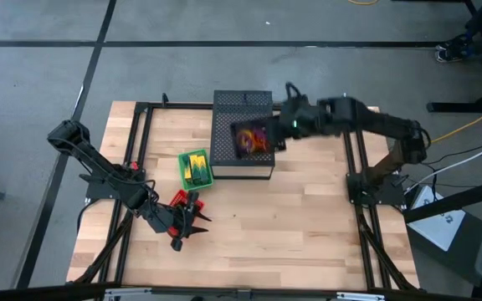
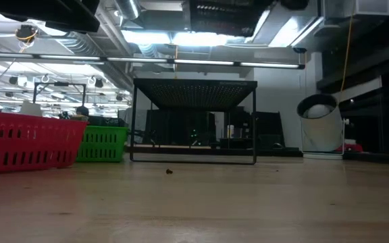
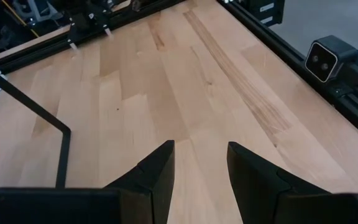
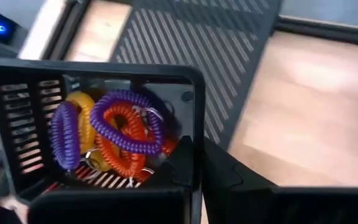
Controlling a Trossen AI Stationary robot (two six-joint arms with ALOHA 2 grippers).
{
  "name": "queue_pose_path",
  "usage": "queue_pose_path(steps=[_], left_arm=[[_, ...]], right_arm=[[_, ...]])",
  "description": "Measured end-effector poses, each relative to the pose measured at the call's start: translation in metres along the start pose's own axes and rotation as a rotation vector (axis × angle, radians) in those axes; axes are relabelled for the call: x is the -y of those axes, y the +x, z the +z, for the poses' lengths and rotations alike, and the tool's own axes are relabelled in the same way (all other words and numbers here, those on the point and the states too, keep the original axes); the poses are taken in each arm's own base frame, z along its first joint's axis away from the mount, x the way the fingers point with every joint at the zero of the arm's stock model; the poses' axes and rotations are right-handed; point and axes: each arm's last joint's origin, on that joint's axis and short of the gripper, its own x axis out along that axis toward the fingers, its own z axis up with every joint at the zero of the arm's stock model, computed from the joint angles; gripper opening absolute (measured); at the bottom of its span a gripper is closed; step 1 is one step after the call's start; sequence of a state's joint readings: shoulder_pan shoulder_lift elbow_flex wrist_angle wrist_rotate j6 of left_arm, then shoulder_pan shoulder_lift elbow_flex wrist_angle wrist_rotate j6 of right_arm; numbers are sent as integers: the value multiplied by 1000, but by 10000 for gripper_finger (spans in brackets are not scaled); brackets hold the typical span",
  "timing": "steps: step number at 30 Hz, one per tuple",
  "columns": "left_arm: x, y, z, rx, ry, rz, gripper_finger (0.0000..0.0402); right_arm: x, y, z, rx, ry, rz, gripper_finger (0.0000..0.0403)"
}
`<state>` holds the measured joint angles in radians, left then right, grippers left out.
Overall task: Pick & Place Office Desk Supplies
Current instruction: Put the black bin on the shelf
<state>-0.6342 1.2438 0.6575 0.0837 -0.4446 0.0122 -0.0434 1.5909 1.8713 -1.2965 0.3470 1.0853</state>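
Looking at the coil rings (image 4: 126, 134), purple, orange and yellow, lying tangled in a heap inside the small black bin held up in the right gripper, by the black box (image 1: 241, 165) at the far middle of the tabletop (image 1: 299, 226). Guessing them light, soft and springy, and likely snagging on each other, so pinching one loop near the top of the heap and lifting slowly. Hanging the right gripper (image 4: 194, 158) at the bin rim by the rings, shut on it. Holding the left gripper (image 3: 201, 174) low over bare wood near the front left, spread open and gripping nothing. Spotting the crayon box (image 1: 196, 167) just beside the black box, on its left: probably light and stiff, easy taking by its long sides. Minding the bin walls when reaching in; finding lots of free room in front.
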Motion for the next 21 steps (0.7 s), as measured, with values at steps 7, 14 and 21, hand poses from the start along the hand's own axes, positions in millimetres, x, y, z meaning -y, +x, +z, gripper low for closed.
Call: queue_pose_path(steps=[7,14,21], left_arm=[[0,0,0,2,0,-3,141],[1,0,0,4,-18,-21,141],[1,0,0,2,-42,-29,141]], right_arm=[[25,39,75,69,51,75,10],[59,96,121,24,115,18,10],[68,150,145,-19,141,116,10]])
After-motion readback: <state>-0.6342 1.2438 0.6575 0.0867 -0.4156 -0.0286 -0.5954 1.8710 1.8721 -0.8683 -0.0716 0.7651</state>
